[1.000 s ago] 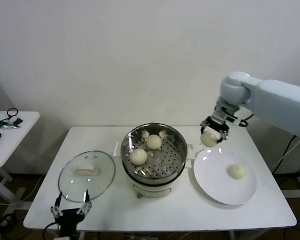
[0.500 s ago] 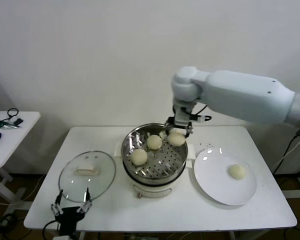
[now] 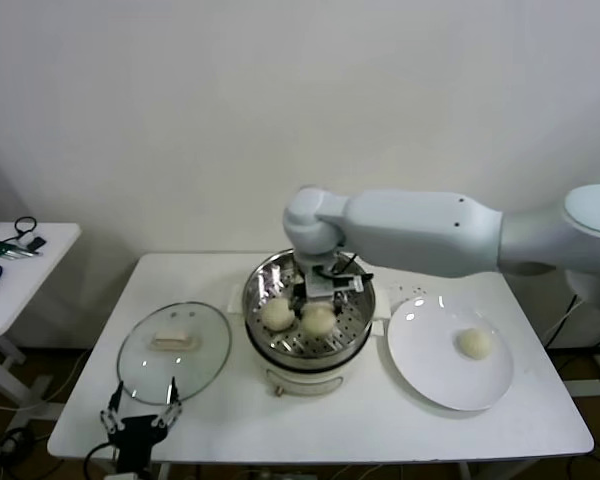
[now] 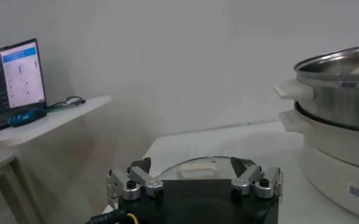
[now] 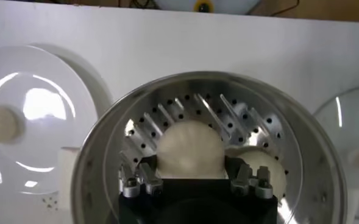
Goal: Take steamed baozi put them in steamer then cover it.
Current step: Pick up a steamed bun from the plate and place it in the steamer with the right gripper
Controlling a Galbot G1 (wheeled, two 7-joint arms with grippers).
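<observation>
**Mei:** While the right gripper (image 3: 319, 300) hung low inside the round shiny stainless-steel steamer basket (image 3: 358, 322), what did it have between its fingers?

**Tomas:** It was grasping a smooth cream-white dough bun (image 5: 190, 149). The right wrist view showed the bun filling the gap between the two fingers, just above the perforated floor; whether it touched the floor, one could not tell.

**Mei:** And where were the other buns?

**Tomas:** A second bun (image 3: 276, 313) sat on the steamer floor just beside the held one, on the robot's left of it. Another bun (image 3: 473, 343) lay alone on the flat white plate (image 3: 430, 375), to the right of the steamer. A fourth was hidden, presumably behind the arm.

**Mei:** So which relation mattered for the coming move?

**Tomas:** By his judgement, the plate bun. It lay to the right of the right gripper, well apart from it, so that arm was much the nearer. A round bun has no long axis, so any approach from above would serve.

**Mei:** And the left side?

**Tomas:** The left gripper (image 4: 194, 182) waited at the table's near edge with its fingers spread wide and nothing in them. The round clear glass lid with its cream-white handle (image 3: 174, 341) lay flat just beyond it, left of the steamer.
</observation>
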